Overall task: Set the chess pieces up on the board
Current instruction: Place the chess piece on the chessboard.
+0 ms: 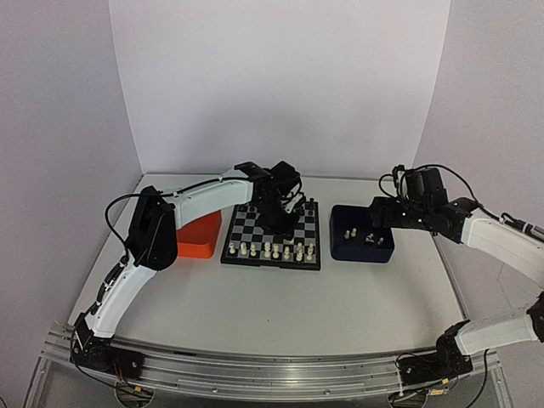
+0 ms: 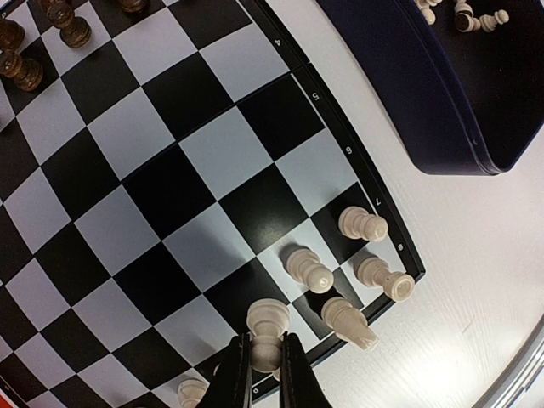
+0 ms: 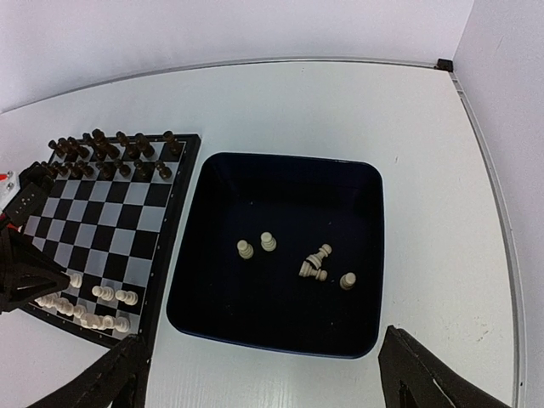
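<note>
Cream-white plastic chess piece (image 2: pixel 268 316) is clamped in your left gripper (image 2: pixel 265 347), over the small black-and-grey checked chessboard's (image 2: pixel 170 187) second row from the edge, near the corner marked 8. You can read border numerals (image 2: pixel 347 150) 4–8 only in the left wrist view. Right gripper (image 3: pixel 255 340): jaws wide apart over the dark blue square tray (image 3: pixel 280 161); its wrist view shows loose cream pieces (image 3: pixel 268 242) mid-tray.

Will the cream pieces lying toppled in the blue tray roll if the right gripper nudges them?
Likely: the toppled pieces have round tapered bodies, so they'd probably roll in an arc. Small and light-looking, they may skid across the dark blue tray.
</note>
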{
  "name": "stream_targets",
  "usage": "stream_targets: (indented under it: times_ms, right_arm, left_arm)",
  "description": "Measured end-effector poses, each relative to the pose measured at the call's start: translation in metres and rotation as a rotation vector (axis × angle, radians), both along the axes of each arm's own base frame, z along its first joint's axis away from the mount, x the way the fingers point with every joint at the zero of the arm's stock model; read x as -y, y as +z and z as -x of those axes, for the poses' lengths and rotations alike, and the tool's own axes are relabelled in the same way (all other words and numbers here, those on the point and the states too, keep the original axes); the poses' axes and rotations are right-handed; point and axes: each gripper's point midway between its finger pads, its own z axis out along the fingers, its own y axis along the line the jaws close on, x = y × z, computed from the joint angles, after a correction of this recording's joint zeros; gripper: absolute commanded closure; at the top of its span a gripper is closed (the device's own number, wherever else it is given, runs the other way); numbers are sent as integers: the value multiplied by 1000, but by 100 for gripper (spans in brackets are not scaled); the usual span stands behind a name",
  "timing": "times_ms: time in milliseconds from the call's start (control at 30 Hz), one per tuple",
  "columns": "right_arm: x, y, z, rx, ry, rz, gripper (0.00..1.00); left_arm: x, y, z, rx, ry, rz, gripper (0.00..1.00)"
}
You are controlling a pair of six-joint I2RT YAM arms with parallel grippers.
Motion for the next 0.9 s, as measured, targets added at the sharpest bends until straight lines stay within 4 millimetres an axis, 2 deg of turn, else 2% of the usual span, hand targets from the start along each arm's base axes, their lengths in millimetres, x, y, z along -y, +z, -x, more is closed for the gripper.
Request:
stream_targets:
  times_ms: [433,900]
  right_arm:
    - [2,0,1,2,-5,8,9]
    - [3,0,0,6,-12,12,9]
  left_arm:
    - [-2,-13,-4,12,-11,-31,97]
    - [-2,-15,-4,16,-17,-36,95]
